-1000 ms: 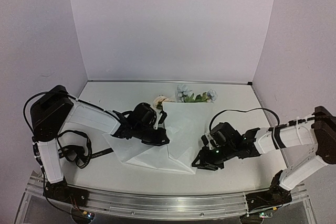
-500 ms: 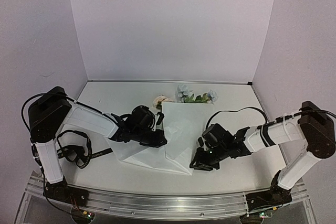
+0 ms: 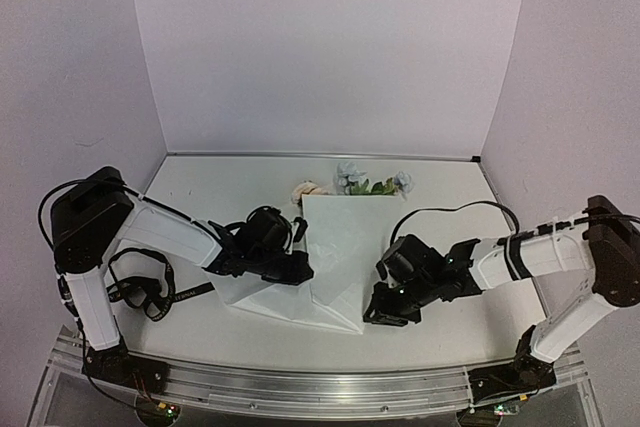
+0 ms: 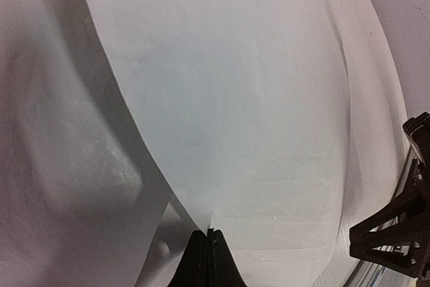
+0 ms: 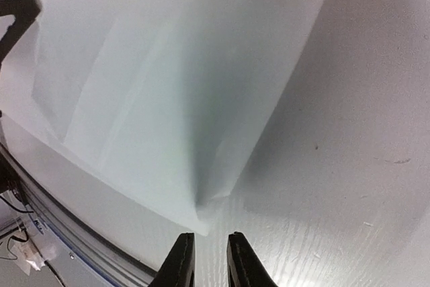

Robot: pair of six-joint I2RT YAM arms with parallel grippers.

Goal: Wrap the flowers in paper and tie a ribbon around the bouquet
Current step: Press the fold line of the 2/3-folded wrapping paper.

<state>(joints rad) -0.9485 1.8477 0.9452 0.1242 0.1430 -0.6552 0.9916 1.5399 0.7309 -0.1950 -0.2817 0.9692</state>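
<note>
Here at lower centre both arms reach low inward: the left gripper [image 4: 209, 236] pinches the thin white paper sheet [image 3: 345, 237], while the right gripper [image 5: 205, 243] is slightly spread and empty.

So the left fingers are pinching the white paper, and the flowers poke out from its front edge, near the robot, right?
Not quite. The left fingers do pinch the paper, but the flowers poke out from its far edge, by the back wall. The top view shows it.

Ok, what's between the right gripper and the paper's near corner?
Only a sliver of bare table, seen in the right wrist view. The right gripper has its fingers slightly apart, just short of the paper corner, with nothing between them.
</note>
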